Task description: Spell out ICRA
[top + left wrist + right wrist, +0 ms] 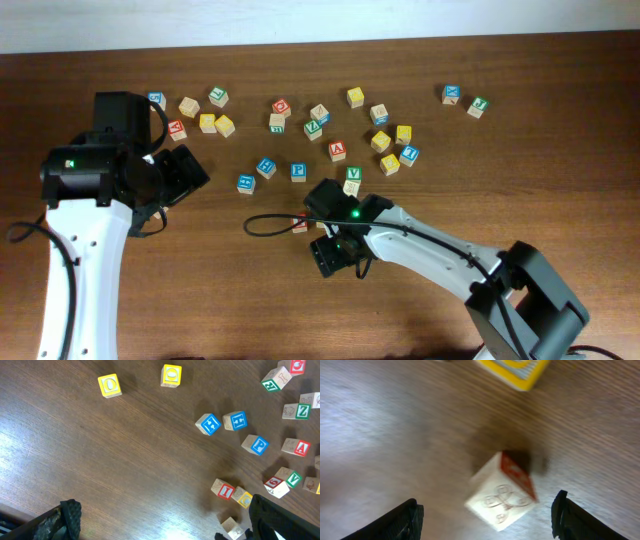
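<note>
The red I cube (223, 490) and the yellow C cube (243, 498) lie side by side on the table; the I also shows in the overhead view (300, 222). The red A cube (296, 447) lies farther right, at mid-table in the overhead view (337, 151). A green-lettered cube that looks like R (271, 383) lies at the top right. My right gripper (485, 515) is open around a tilted, blurred cube with a red side (502, 495), just below the yellow cube (512, 370). My left gripper (165, 525) is open and empty over bare wood, far left of the cubes.
The blue P cube (256, 445) and green V cube (290, 479) lie near the row. Two blue cubes (220, 422) and two yellow cubes (140, 381) lie farther out. Many more cubes are scattered along the back of the table (380, 115). A black cable (265, 222) loops beside the I.
</note>
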